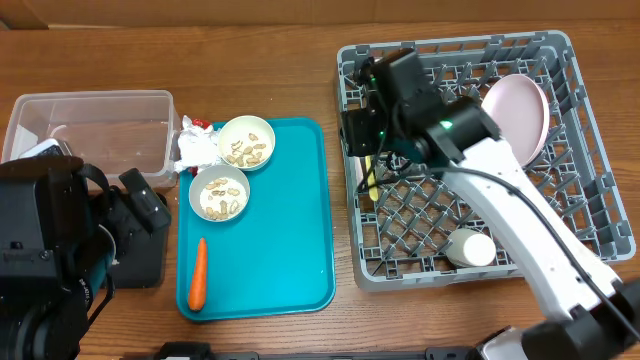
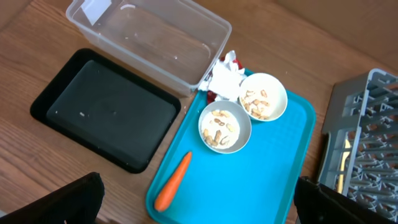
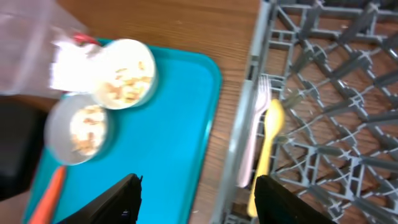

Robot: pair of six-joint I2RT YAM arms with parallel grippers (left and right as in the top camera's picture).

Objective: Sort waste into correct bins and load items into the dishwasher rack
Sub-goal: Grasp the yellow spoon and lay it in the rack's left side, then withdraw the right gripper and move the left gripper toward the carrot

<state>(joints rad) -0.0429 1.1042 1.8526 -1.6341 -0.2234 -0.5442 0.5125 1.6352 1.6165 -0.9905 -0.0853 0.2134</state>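
A teal tray (image 1: 290,220) holds two pale bowls of food bits (image 1: 245,142) (image 1: 219,193) and an orange carrot (image 1: 198,272). A crumpled white napkin (image 1: 197,150) and a red wrapper (image 1: 198,124) lie at its far left corner. The grey rack (image 1: 590,215) holds the pink-white plate (image 1: 515,115), the white cup (image 1: 470,247), the yellow spoon (image 3: 268,143) and the white fork (image 3: 258,118). My right gripper (image 3: 205,199) is open and empty above the rack's left edge. My left gripper (image 2: 199,208) is open and empty above the black tray.
The clear tub (image 1: 90,130) stands at the far left. The black tray (image 2: 106,109) lies in front of it, mostly hidden under my left arm in the overhead view. Bare wood separates the teal tray and the rack.
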